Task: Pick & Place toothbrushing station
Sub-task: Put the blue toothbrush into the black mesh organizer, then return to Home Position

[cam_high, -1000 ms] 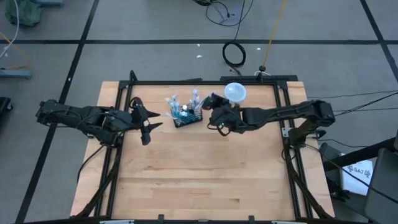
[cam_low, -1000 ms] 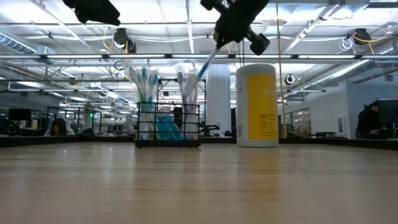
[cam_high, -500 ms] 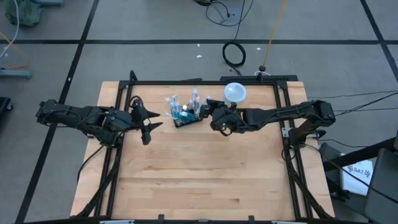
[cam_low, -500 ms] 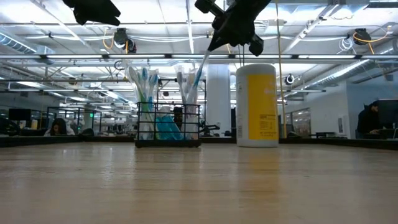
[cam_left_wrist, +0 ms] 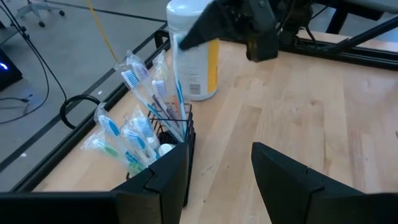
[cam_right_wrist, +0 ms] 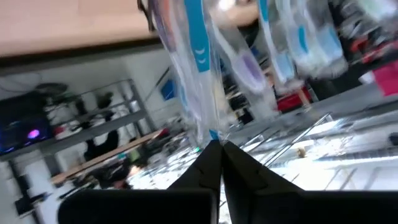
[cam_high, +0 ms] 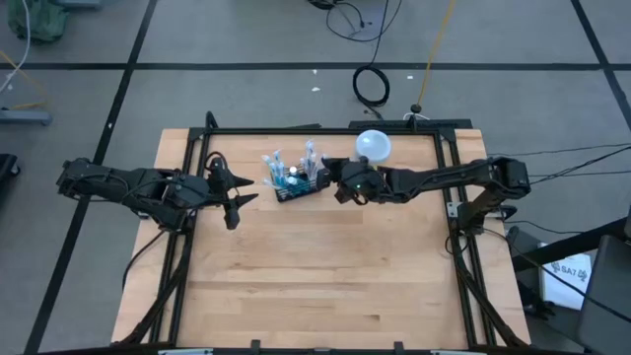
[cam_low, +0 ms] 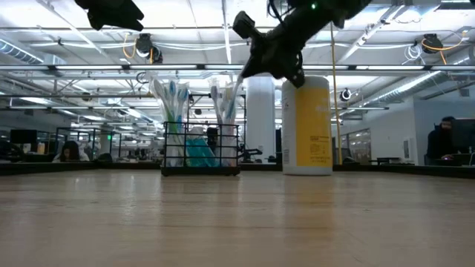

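The toothbrushing station (cam_high: 302,184), a small black slatted rack (cam_low: 200,148), stands on its base at the table's far middle. Several wrapped toothbrushes (cam_left_wrist: 138,93) stand in it. My right gripper (cam_low: 251,65) hovers just right of and above the rack, shut on a blue-handled wrapped toothbrush (cam_low: 233,95). In the right wrist view that toothbrush (cam_right_wrist: 195,43) runs away from the fingertips. My left gripper (cam_high: 233,193) waits open to the left of the rack, and in its wrist view the rack (cam_left_wrist: 177,140) is partly behind the left finger. My right gripper pinches one end of the wrapped toothbrush (cam_right_wrist: 212,135) between its two fingertips. The fingers come from the table's right, slanting down. The toothbrush hangs tilted below them, clear of the table, and its lower end (cam_low: 227,110) is among the brushes standing at the rack's right end.
A tall translucent container with a white lid and a yellow label (cam_low: 306,126) stands just right of the rack, behind my right gripper (cam_high: 337,183). Black frame rails (cam_high: 449,187) run along the table's edges. Bare wooden tabletop (cam_high: 325,266) stretches toward the near edge.
My right gripper has sunk and moved toward the rack, rolling about its own axis. It has stayed shut on the toothbrush. The toothbrush has come down with it, and its lower end now sits among the brushes at the rack's right end.
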Controlling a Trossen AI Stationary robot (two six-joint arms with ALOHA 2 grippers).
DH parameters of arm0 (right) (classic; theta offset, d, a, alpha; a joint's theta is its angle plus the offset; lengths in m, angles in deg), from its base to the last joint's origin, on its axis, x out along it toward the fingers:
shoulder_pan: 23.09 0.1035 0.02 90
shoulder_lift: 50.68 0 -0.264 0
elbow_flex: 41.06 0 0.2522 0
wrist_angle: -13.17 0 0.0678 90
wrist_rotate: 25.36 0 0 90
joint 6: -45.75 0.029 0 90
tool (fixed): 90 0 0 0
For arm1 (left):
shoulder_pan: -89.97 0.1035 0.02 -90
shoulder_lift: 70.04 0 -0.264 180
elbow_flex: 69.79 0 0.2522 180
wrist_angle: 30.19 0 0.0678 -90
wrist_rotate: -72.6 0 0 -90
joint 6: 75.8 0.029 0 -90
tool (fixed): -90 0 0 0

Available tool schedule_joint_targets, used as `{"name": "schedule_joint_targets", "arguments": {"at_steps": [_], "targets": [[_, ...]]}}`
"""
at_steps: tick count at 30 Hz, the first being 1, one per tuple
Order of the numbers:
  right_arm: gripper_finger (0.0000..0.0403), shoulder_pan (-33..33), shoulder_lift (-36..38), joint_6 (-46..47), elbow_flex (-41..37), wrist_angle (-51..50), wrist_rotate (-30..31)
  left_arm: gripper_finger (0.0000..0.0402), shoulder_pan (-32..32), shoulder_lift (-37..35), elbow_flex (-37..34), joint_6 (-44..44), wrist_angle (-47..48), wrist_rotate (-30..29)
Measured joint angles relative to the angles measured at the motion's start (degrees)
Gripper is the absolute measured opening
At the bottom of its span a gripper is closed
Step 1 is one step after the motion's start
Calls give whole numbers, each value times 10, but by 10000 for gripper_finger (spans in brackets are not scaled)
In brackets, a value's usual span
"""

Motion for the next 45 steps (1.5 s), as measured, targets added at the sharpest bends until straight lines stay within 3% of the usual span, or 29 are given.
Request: {"name": "schedule_joint_targets", "arguments": {"at_steps": [8, 20, 26, 29, 36, 45], "targets": [[21, -14, 0, 5, -63, 108, -110, 184, 0, 0, 0, -10, 0, -2], [80, -15, 0, 119, -82, 128, -124, 184, 0, 0, 0, -10, 0, -45], [113, -15, 0, 233, -82, 131, -121, 184, 0, 0, 0, -10, 0, -45], [123, -12, 0, 283, -82, 131, -83, 184, 0, 0, 0, -9, 1, -45], [121, 10, 0, 393, -82, 130, 101, 184, 0, 0, 0, -2, 10, -45], [118, 64, 32, 484, -83, 156, 118, 184, 0, -4, 0, 5, 21, -44]]}}
